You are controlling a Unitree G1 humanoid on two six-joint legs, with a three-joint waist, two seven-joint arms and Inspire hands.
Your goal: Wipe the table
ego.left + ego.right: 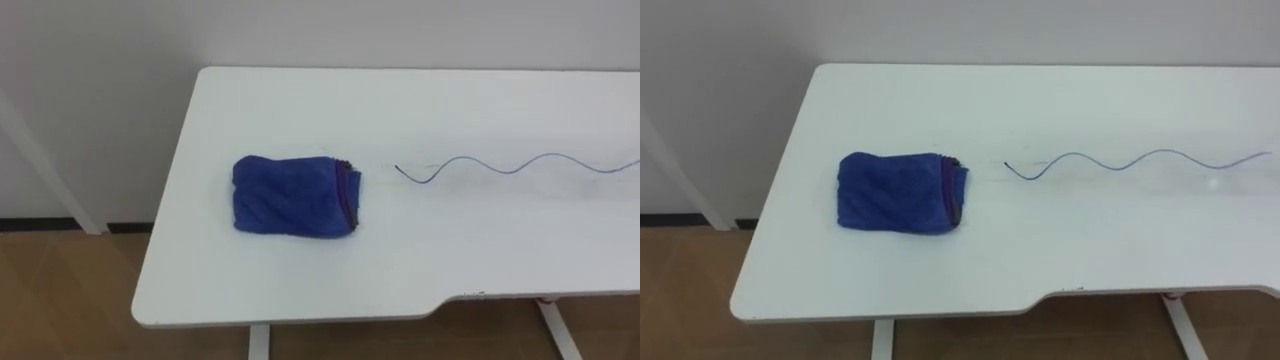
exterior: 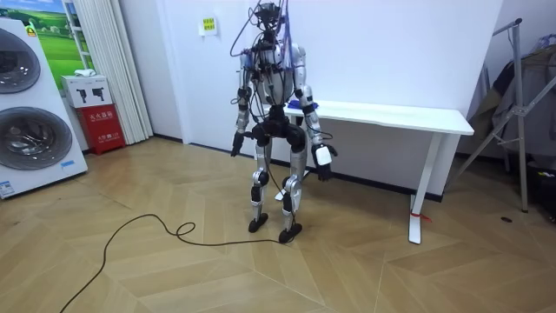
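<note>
The blue cloth [image 1: 295, 196] lies folded on the white table [image 1: 300, 100], near its left end. It is higher than both hands and in front of them, and neither hand touches it. Just to the right of the cloth a thin wavy blue line [image 1: 500, 165] starts on the table top and runs off toward the right hand's side. That looks like the mark to rub away.

I think the job has not begun yet, and the first step is to get the cloth. To do it well, a hand should come up over the table edge and go down flat on top of the cloth. It should press so the folds stay together. Then it should push the cloth along the whole line, not just its start.

In the room view the robot stands upright close to the table's end. The left hand [image 2: 234, 149] hangs low by its hip and the right hand [image 2: 324, 165] hangs low by its thigh. Both arms point nearly straight down. I see nothing in either hand, and they look too small to tell how open they are.
</note>
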